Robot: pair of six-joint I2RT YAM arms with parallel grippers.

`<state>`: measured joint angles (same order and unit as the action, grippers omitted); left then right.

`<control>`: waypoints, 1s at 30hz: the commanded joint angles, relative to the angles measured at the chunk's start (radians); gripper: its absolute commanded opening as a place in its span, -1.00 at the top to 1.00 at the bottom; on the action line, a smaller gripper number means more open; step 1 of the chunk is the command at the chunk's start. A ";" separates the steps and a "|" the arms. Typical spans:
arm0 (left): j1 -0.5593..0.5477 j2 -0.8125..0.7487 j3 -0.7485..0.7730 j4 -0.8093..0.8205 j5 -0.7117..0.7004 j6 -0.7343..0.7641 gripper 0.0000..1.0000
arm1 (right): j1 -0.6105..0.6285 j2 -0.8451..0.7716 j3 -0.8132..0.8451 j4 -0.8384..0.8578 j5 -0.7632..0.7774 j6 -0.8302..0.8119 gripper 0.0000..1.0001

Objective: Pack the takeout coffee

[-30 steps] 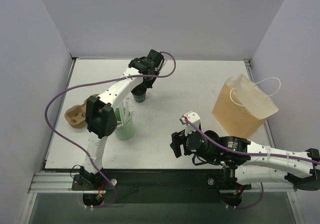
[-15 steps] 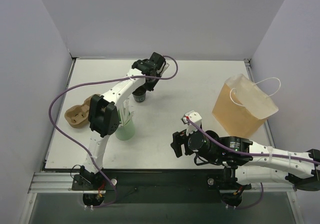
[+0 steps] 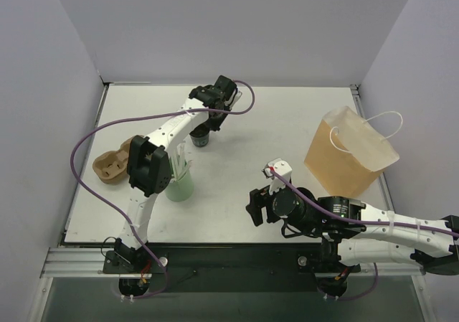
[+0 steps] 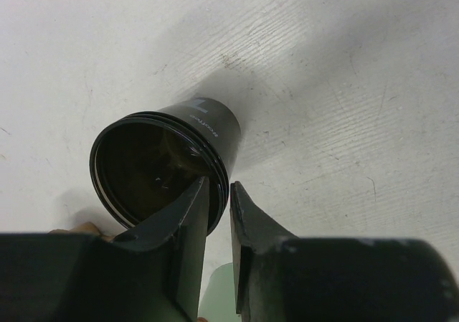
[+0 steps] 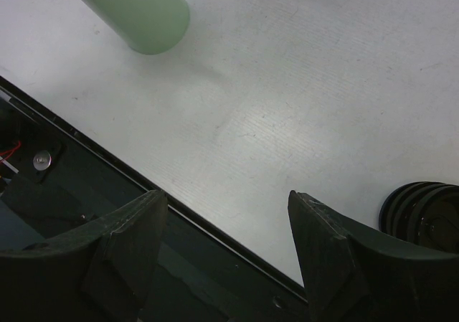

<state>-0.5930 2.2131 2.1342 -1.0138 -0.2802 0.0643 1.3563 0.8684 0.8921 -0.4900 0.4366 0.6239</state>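
The takeout coffee is a small black cup (image 3: pixel 202 138), dark inside, at the back middle of the table (image 3: pixel 272 121). In the left wrist view the cup (image 4: pixel 161 161) looks tilted. My left gripper (image 3: pixel 206 126) is over it. One of its fingers (image 4: pixel 188 221) is inside the cup and the other is outside, and my left gripper (image 4: pixel 219 187) is part open at the rim. My right gripper (image 3: pixel 253 206) is open and empty near the table's front edge, and it also shows in the right wrist view (image 5: pixel 228 199).
A taller green cup (image 3: pixel 179 184) holding sticks stands front left, also in the right wrist view (image 5: pixel 140 10). A brown cup carrier (image 3: pixel 110 166) lies at the left. A translucent paper bag (image 3: pixel 350 152) stands at the right. A black lid (image 5: pixel 423 211) lies by my right gripper.
My left wrist has shifted a little to the right over the black cup. The cup stays about where it was. My right gripper has drifted slightly.
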 commanded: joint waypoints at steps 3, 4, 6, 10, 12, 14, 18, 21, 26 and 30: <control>0.010 0.010 0.009 0.015 -0.016 0.009 0.43 | 0.006 -0.019 0.021 -0.013 0.016 0.003 -0.39; 0.010 0.011 0.009 0.015 -0.016 0.011 0.44 | 0.006 -0.019 0.022 -0.013 0.016 0.002 -0.39; 0.010 0.010 0.007 0.015 -0.016 0.011 0.49 | 0.006 -0.019 0.021 -0.015 0.016 0.002 -0.39; 0.010 0.010 0.006 0.015 -0.014 0.011 0.49 | 0.006 -0.025 0.019 -0.019 0.017 0.000 -0.38; 0.010 0.013 0.006 0.014 -0.017 0.011 0.49 | 0.006 -0.028 0.019 -0.018 0.016 0.000 -0.39; 0.010 0.014 0.007 0.014 -0.017 0.011 0.49 | 0.006 -0.029 0.018 -0.019 0.017 0.000 -0.38; 0.010 0.020 0.007 0.012 -0.022 0.011 0.49 | 0.006 -0.038 0.016 -0.022 0.016 0.000 -0.39; 0.010 0.023 0.009 0.012 -0.024 0.011 0.49 | 0.006 -0.043 0.011 -0.022 0.019 0.002 -0.39; 0.010 0.028 0.009 0.012 -0.031 0.012 0.50 | 0.006 -0.049 0.007 -0.025 0.021 0.003 -0.39; 0.012 0.030 0.009 0.011 -0.031 0.012 0.56 | 0.006 -0.054 0.005 -0.025 0.022 0.005 -0.38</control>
<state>-0.5873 2.2288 2.1342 -1.0138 -0.2928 0.0654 1.3563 0.8288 0.8921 -0.4988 0.4370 0.6243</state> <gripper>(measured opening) 0.251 0.692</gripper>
